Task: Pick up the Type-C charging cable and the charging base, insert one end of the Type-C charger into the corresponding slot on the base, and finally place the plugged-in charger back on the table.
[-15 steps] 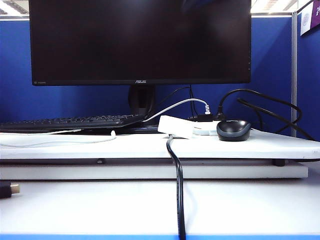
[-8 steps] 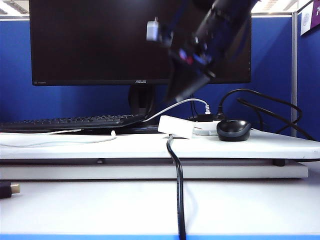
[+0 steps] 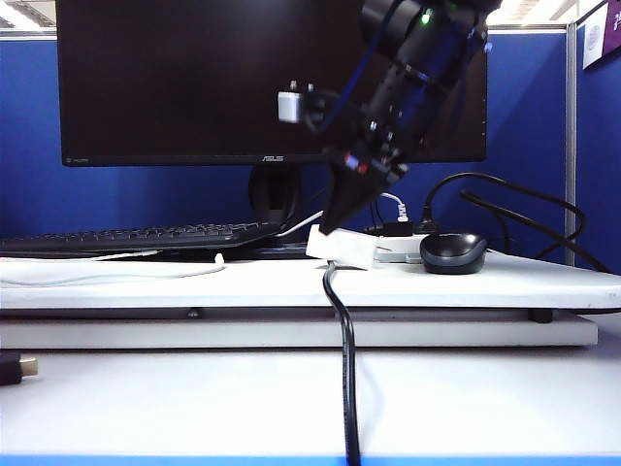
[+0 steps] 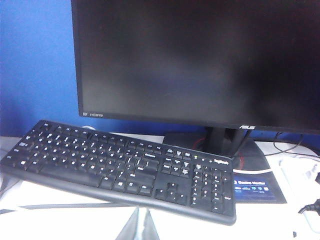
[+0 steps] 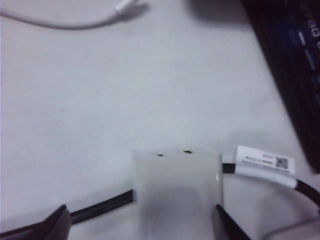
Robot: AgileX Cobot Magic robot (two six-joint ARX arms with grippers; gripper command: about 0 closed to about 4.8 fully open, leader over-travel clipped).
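Charging base (image 3: 342, 246) first: you can see it as the white block lying on the table (image 3: 485, 283), just right of centre in the exterior view, beside the dark mouse (image 3: 453, 252) and over the thick black cable (image 3: 345, 369) that runs down to the bottom edge. In the right wrist view the same block (image 5: 176, 192) fills the lower middle of the frame, with that black cable (image 5: 100, 206) passing under it.

Your right gripper (image 3: 330, 221) hangs just above the block in the exterior view, its arm slanting down from the upper right. In the wrist view its two dark fingertips (image 5: 55, 224) stand apart on either side of the block, spread wide and holding nothing; whether they already touch the block you cannot tell.

Your left gripper shows at the bottom of its own wrist view, which looks at the keyboard (image 4: 115, 167) and monitor (image 4: 200, 60); its jaws are closed, and nothing shows it holding anything.

The Type-C charging cable (image 3: 116, 276) lies untouched along the table at the left of the exterior view, its plug (image 5: 125, 6) showing at the top edge of the right wrist view.

So, as a judgement, you are at the very start: the base is not lifted, the cable not picked up, and the plugging-in and setting down remain.
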